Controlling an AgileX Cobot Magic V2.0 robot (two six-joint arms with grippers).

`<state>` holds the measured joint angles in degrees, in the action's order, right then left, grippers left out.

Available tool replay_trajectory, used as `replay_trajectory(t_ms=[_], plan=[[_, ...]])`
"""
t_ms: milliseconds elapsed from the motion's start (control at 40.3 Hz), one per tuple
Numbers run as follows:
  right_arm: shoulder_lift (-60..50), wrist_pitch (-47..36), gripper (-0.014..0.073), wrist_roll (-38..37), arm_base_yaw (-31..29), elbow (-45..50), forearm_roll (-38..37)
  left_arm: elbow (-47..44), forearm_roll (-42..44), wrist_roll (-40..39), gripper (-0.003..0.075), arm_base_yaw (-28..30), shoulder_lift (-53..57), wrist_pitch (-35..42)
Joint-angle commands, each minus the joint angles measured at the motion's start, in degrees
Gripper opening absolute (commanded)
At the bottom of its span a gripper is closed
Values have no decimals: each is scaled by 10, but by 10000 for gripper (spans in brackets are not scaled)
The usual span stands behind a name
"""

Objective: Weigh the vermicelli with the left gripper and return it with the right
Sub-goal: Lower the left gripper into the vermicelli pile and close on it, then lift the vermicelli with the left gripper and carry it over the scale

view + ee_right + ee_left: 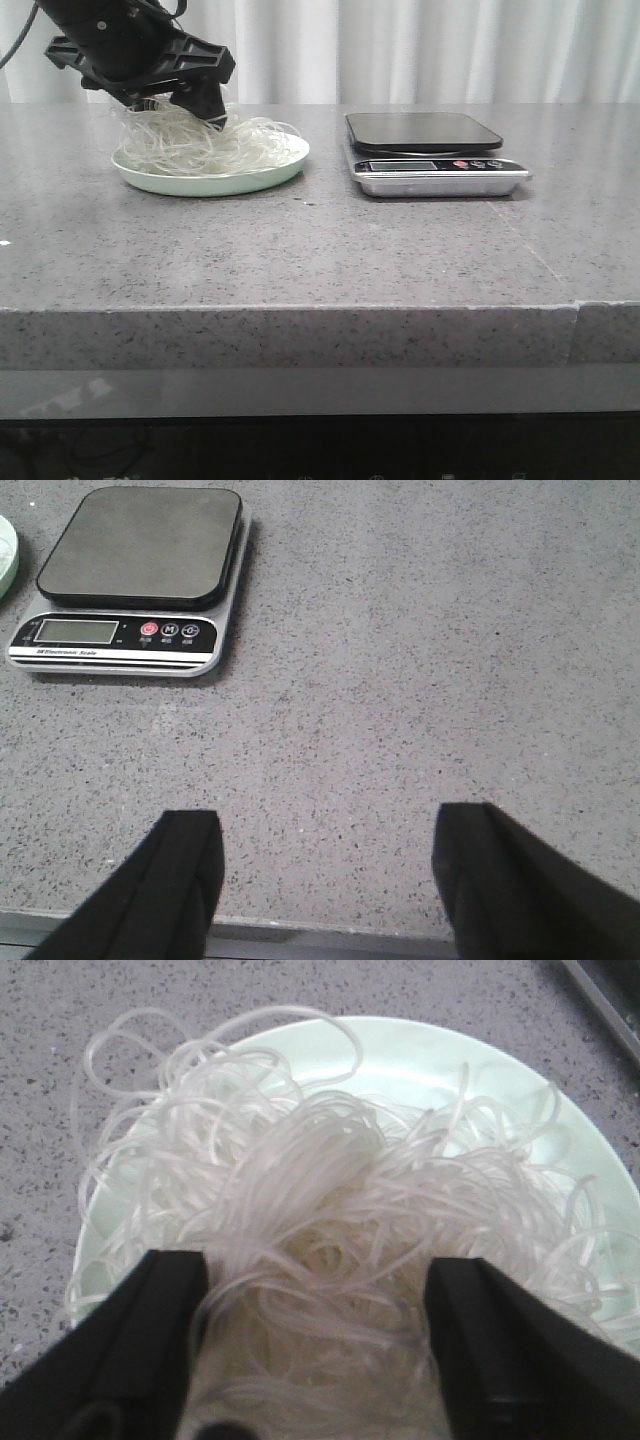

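Where the left gripper (315, 1330) descends at the table's (300, 250) left rear, the vermicelli (200, 143) lies heaped on a pale green plate (255, 176) directly beneath it; the clump is a loose mound with no single pointing end, spreading slightly wider across the plate than front to back, its curly loops overhanging the rim on the side away from the scale (436, 153). In the left wrist view the two black fingers (140, 1340) stand spread, one on each flank of the mound's crown, with strands filling the gap between them; whether the pads press the noodles yet cannot be told. Beside this gripper, on the side toward the robot's right and close beside the plate, sits the scale, its dark platform bare and its display strip facing the table's front edge; grey speckled tabletop separates the two, with nothing lying between. The right gripper (325, 880) is seen only in its own wrist view; its fingers are spread and hold nothing, hanging over bare tabletop near the front edge, the scale ahead of them and off to one side.
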<state>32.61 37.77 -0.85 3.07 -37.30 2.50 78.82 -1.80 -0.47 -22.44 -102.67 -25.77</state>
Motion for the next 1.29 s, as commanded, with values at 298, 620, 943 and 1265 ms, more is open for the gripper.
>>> replay_trajectory(t_ms=[298,620,943,1265], plan=[[5,-44,561,4,-3,-16,-4,53,-7,-2,156,-3,25,-50],[5,-44,561,4,-3,-16,-4,185,-7,-2,156,-7,25,-150],[5,-44,561,4,-3,-16,-4,315,-7,10,156,-53,25,-124],[5,-44,561,4,-3,-16,-4,421,-7,14,157,-127,-39,-58]])
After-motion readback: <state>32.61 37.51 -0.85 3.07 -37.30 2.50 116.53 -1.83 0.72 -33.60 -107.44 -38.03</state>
